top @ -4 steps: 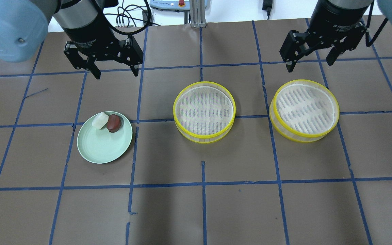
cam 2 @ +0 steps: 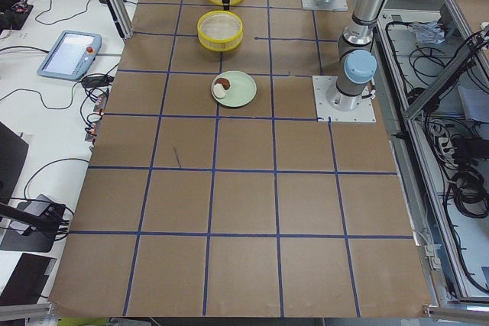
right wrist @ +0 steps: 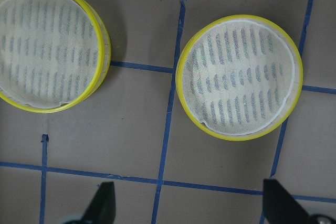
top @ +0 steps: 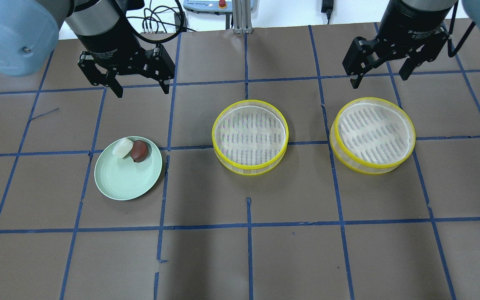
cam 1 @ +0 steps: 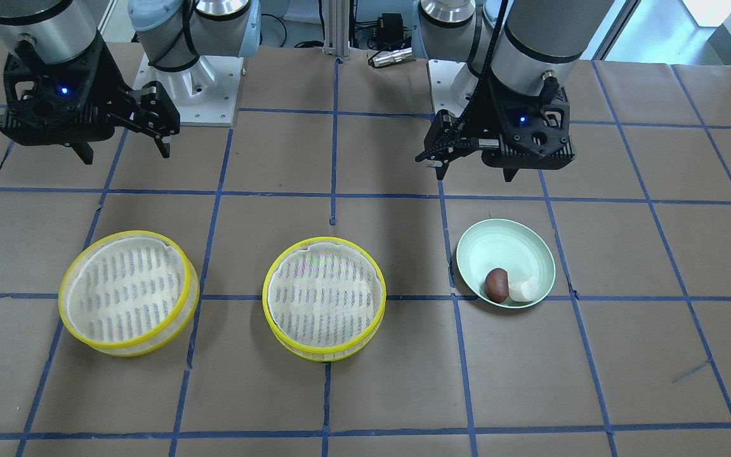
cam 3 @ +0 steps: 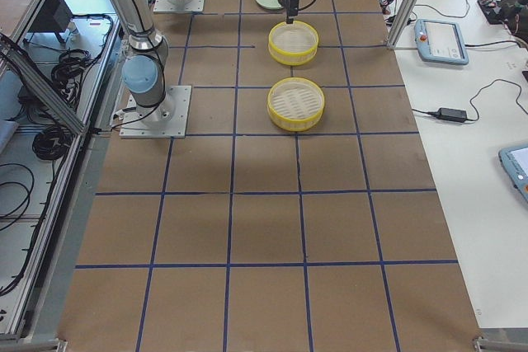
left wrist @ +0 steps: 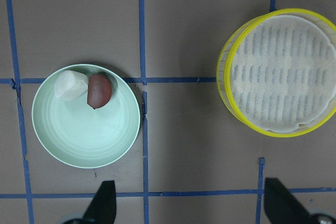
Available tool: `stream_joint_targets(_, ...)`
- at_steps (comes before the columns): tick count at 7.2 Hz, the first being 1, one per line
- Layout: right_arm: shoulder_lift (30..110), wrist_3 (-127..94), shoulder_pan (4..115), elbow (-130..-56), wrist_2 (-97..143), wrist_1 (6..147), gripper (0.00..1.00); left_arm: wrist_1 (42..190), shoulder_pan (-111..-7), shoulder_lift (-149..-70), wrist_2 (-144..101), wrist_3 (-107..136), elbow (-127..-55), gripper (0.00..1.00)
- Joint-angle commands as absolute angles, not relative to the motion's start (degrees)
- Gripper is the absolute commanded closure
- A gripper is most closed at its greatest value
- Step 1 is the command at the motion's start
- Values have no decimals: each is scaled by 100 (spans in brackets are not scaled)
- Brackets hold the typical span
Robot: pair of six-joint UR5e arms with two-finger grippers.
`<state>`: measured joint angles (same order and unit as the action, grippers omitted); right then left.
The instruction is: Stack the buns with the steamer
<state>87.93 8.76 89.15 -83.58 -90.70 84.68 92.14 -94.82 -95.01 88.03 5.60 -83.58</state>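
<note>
A white bun (top: pixel 122 148) and a dark reddish-brown bun (top: pixel 139 150) lie touching at the far rim of a pale green plate (top: pixel 127 179) on the table's left. Two empty yellow-rimmed steamer trays stand apart: one in the middle (top: pixel 250 136), one on the right (top: pixel 372 134). My left gripper (top: pixel 140 89) is open and empty, raised behind the plate. My right gripper (top: pixel 379 81) is open and empty, raised behind the right steamer. The left wrist view shows both buns (left wrist: pixel 70 85) (left wrist: pixel 98 90) and the middle steamer (left wrist: pixel 281 72).
The table is brown paper with a blue tape grid. The arm bases (cam 1: pixel 181 95) stand at the robot's edge. Screens and cables lie on a side bench (cam 2: pixel 69 51) beyond the table's far edge.
</note>
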Motion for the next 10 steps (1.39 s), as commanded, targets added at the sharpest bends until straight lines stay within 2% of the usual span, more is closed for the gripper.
stream_joint_targets(1, 8763, 992, 8651, -8376, -9062, 8499, 0, 9194, -9388, -9536, 8824, 293, -8663, 0)
stream_joint_targets(3, 8457, 1605, 7870, -8594, -9105, 8656, 0, 8224, -8705, -9746, 8816, -966, -9401, 0)
stream_joint_targets(4, 8307, 1782, 7562, -8839, -9114, 9188, 0, 7983, -8301, -9973, 8807, -2107, -9543, 0)
stream_joint_targets(8, 7719, 3283, 6656, -9850, -9123, 10920, 1, 7242, -7578, -11107, 8929, -4976, -9650, 0)
stream_joint_targets(10, 7384, 3507, 6486, -10308, -9035, 11765, 1, 7128, -7576, -11416, 8974, -5098, -9685, 2)
